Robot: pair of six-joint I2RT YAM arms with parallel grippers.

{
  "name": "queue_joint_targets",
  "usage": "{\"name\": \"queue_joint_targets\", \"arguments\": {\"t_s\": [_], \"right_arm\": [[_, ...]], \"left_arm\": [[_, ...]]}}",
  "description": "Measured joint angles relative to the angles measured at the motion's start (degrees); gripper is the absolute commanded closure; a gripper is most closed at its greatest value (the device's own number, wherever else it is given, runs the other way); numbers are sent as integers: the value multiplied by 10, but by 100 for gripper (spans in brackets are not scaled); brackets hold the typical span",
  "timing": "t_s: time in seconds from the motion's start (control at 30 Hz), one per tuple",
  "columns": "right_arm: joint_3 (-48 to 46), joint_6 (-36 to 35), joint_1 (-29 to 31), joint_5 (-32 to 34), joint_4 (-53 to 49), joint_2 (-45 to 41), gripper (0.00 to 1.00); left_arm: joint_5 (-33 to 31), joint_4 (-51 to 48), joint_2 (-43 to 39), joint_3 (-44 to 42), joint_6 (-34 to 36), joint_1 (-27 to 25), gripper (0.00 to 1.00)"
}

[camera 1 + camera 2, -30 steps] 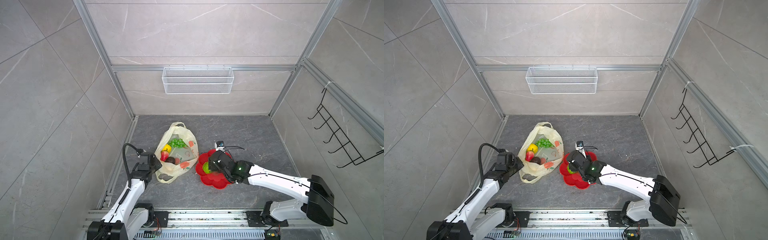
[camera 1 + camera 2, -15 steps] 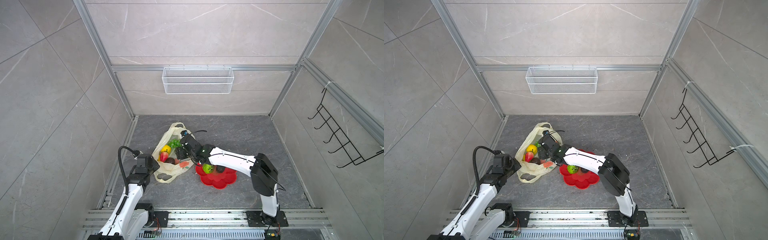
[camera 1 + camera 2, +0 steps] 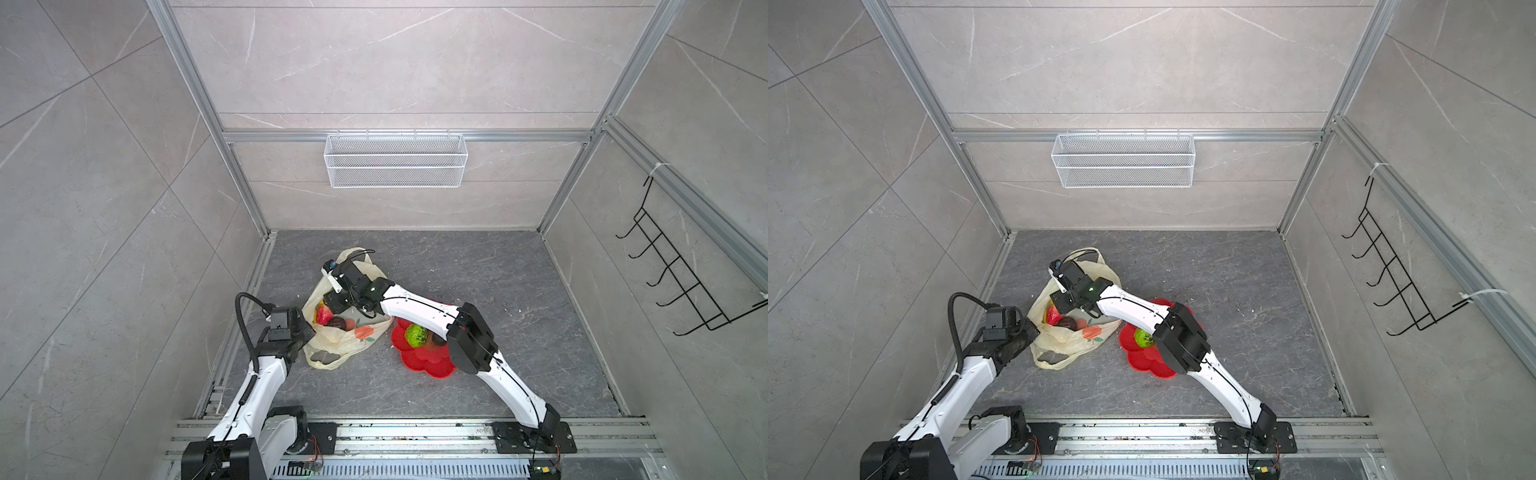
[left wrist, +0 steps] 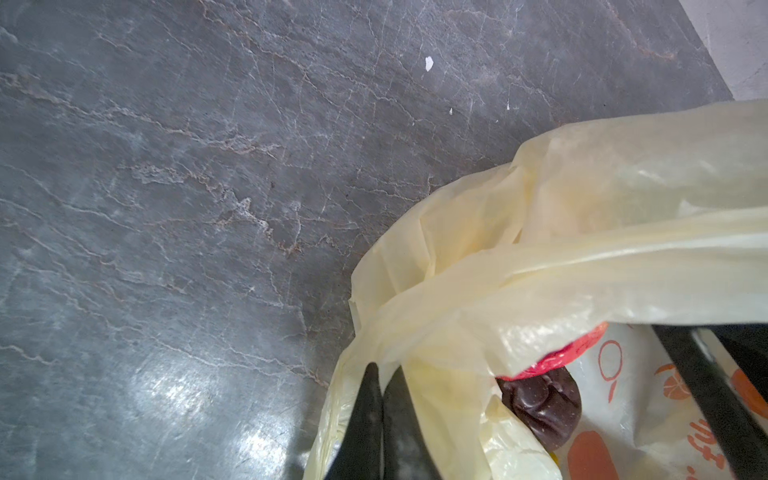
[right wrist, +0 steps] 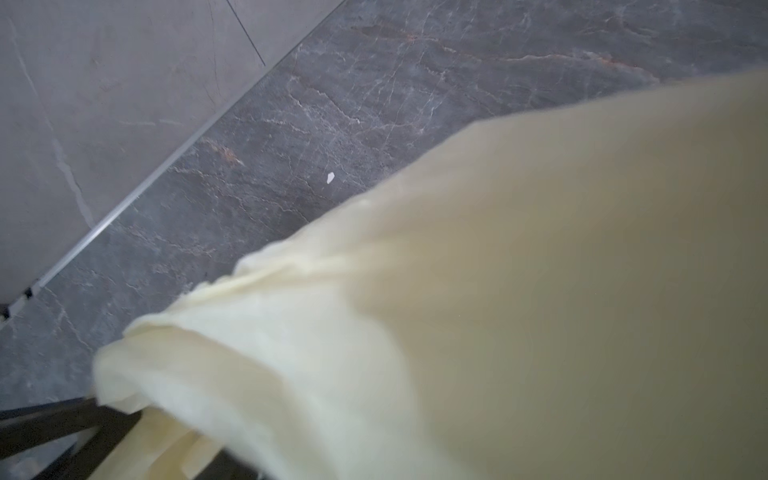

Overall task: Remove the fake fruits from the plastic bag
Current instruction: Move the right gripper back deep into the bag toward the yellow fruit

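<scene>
The pale-yellow plastic bag (image 3: pixel 347 332) (image 3: pixel 1077 336) lies on the floor with its mouth open. My left gripper (image 4: pixel 382 374) (image 3: pixel 309 328) is shut on the bag's near rim. Inside the bag lie a red strawberry (image 3: pixel 322 314) (image 4: pixel 575 349) and a dark brown fruit (image 3: pixel 337 322) (image 4: pixel 540 403). My right gripper (image 3: pixel 332 305) (image 3: pixel 1061 307) reaches down into the bag's mouth above them. Bag plastic (image 5: pixel 540 270) covers its jaws in the right wrist view. A green bumpy ball (image 3: pixel 415 335) (image 3: pixel 1143 337) and a dark brown fruit (image 3: pixel 437 340) rest on the red flower-shaped plate (image 3: pixel 419 361).
The red plate (image 3: pixel 1142 359) lies right of the bag, partly under my right arm's elbow (image 3: pixel 469 345). A white wire basket (image 3: pixel 395 166) hangs on the back wall and a black hook rack (image 3: pixel 681 282) on the right wall. Aluminium rails edge the floor.
My right gripper has swung left from over the red plate into the bag's mouth, leaving the green ball on the plate. The left gripper keeps its hold on the bag's rim.
</scene>
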Motion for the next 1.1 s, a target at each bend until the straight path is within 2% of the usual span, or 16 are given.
{"name": "queue_joint_targets", "arguments": {"t_s": [0.23,0.3,0.43,0.63,0.73,0.87,1.1], "right_arm": [[156,-44,-14,-17,-63,101,37],[189,-56,-16,-26,-76,122,33],[227,-70,-17,-44,-84,145,29],[271,-73,-18,-50,-98,174,29],[275,-73,-20,-48,-117,178,30],[274,-63,-24,-44,-135,176,38],[232,-23,-28,-42,-166,142,44]], "left_arm": [[0,2,-35,-10,0,2,100],[2,2,-36,-14,0,2,100],[2,3,-37,-18,0,2,100],[2,5,-38,-20,0,2,100],[2,6,-38,-20,0,2,100],[2,9,-39,-20,0,2,100],[2,11,-39,-20,0,2,100]]}}
